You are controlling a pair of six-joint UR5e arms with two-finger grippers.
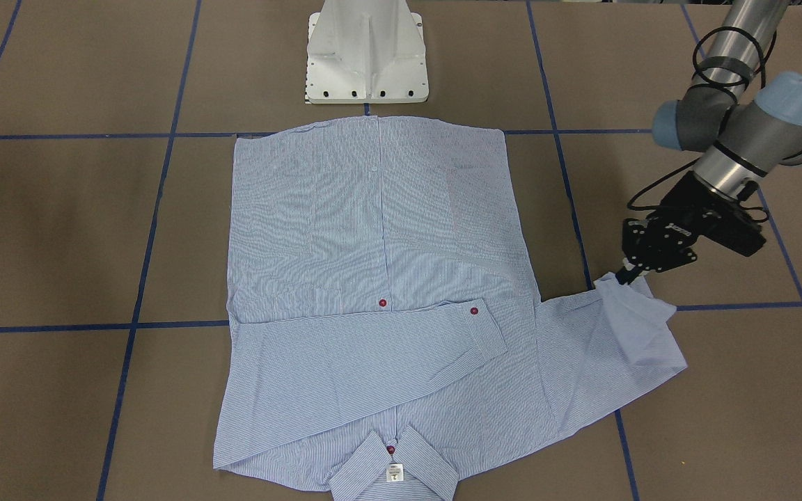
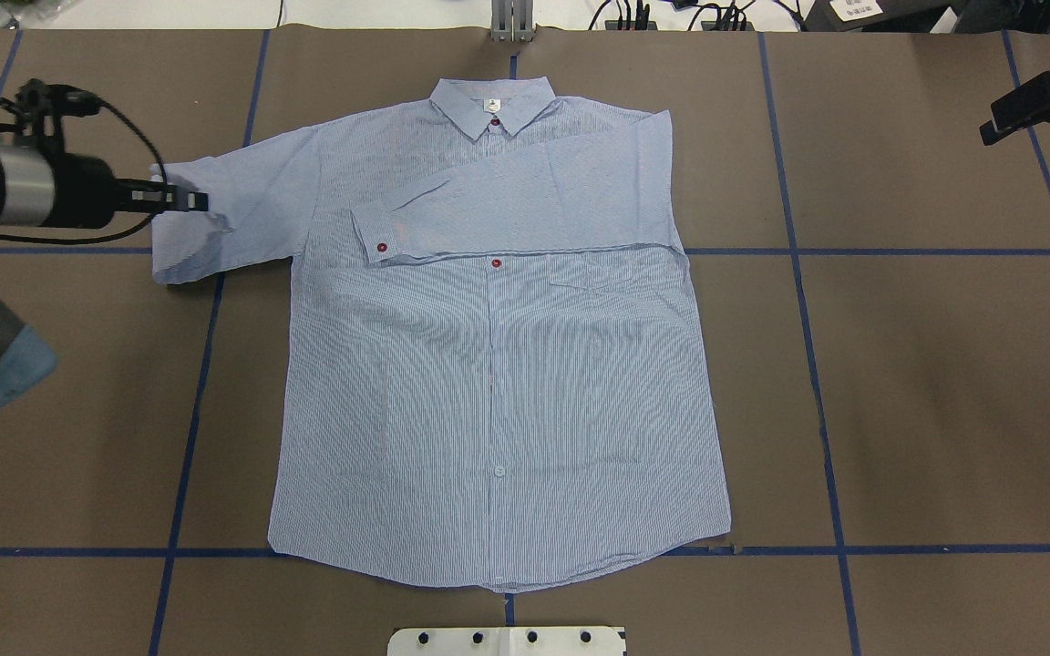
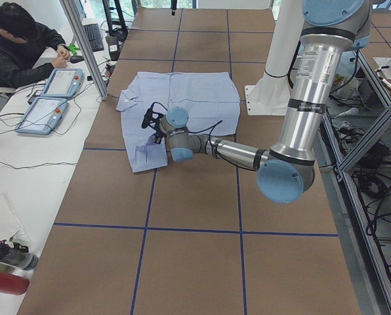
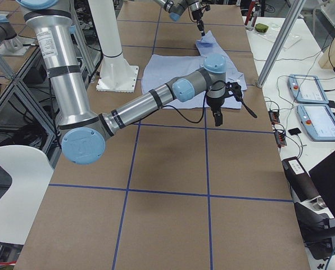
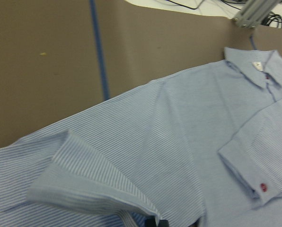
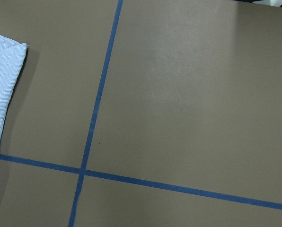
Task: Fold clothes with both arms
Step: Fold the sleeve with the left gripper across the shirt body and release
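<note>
— One sleeve is not yet folded. Where is the striped shirt (image 2: pixel 498 392) found?
— It is spread flat on the table (image 2: pixel 899 364), buttons up, stretching away from the left gripper (image 1: pixel 626 275) toward the far arm. The outstretched sleeve (image 1: pixel 603 348) is pinched at its end by the closed fingers, and a peak of cloth is raised just under the tips. The folded sleeve (image 2: pixel 507 214) is already laid across the chest, beyond the held one.
— And the right gripper (image 2: pixel 990 130)?
— It is seen well apart from the shirt, over bare table. It is open.
— What could be spoiled?
— Only a thin edge seems to be held, so the cloth could be lost mid-carry. If the sleeve is dragged low, the folded sleeve could be rucked and the unpinned body shifted.
</note>
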